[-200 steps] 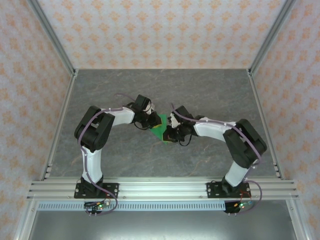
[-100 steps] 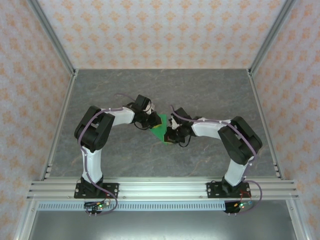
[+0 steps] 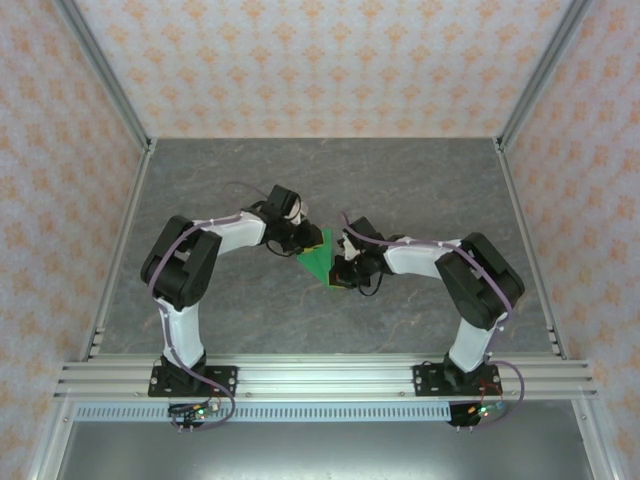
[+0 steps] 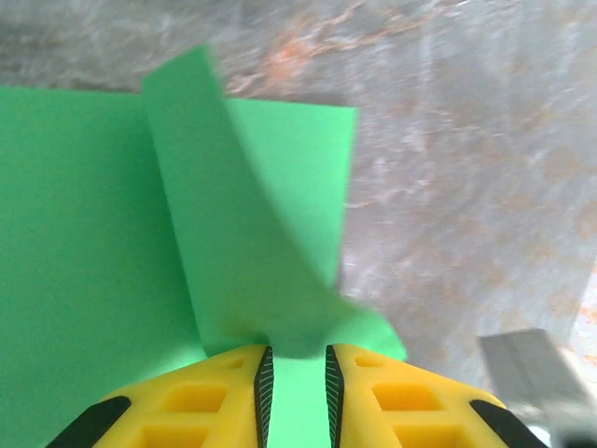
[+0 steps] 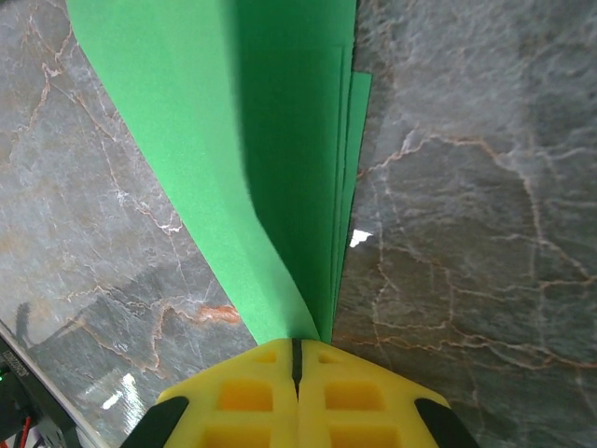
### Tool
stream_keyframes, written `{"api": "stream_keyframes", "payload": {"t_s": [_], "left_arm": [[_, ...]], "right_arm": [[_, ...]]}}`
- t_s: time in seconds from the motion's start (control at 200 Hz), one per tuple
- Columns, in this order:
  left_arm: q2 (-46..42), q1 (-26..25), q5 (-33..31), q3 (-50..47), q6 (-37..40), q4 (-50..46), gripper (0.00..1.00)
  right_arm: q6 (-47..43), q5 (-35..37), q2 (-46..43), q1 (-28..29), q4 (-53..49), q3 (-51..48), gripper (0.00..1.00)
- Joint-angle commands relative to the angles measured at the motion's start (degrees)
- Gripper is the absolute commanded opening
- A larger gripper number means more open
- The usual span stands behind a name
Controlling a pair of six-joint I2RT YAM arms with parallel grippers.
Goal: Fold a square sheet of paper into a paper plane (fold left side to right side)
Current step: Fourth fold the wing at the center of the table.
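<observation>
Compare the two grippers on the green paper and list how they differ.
The left gripper has its jaws a slit apart, with a curled flap of the green paper at their tips; the right gripper has its jaws pressed shut on the paper's narrow end. The left gripper meets the paper from the left, the right gripper from the right. Both are yellow-tipped.

bright green paper (image 3: 318, 262) on grey marbled table (image 3: 400, 180).

matt green paper (image 5: 233, 112), smooth marbled table (image 5: 466, 187), brushed metal rail (image 3: 320, 375)
</observation>
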Motion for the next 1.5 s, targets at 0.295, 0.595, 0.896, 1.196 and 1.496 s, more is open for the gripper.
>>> {"api": "stream_keyframes", "payload": {"t_s": [0.295, 0.595, 0.896, 1.196, 1.496], "left_arm": [[-10.17, -1.48, 4.21, -7.93, 2.06, 2.5, 0.15], [-7.73, -3.25, 6.76, -9.68, 0.14, 5.71, 0.13], [-4.01, -4.16, 8.1, -9.11, -1.52, 8.76, 0.11], [-1.58, -4.13, 7.18, -9.45, -2.47, 8.93, 0.11], [2.15, -4.12, 4.51, -8.35, -1.23, 7.29, 0.09]], "right_arm": [[-1.86, 8.3, 6.13, 0.34, -9.71, -2.18, 0.0], [-2.35, 8.16, 6.39, 0.38, -10.53, -1.41, 0.0], [-2.49, 8.07, 6.65, 0.34, -10.99, -1.23, 0.0], [-2.84, 8.48, 6.81, 0.39, -11.54, -1.06, 0.0], [-3.52, 9.47, 6.82, 0.43, -12.91, -1.06, 0.0]]}}
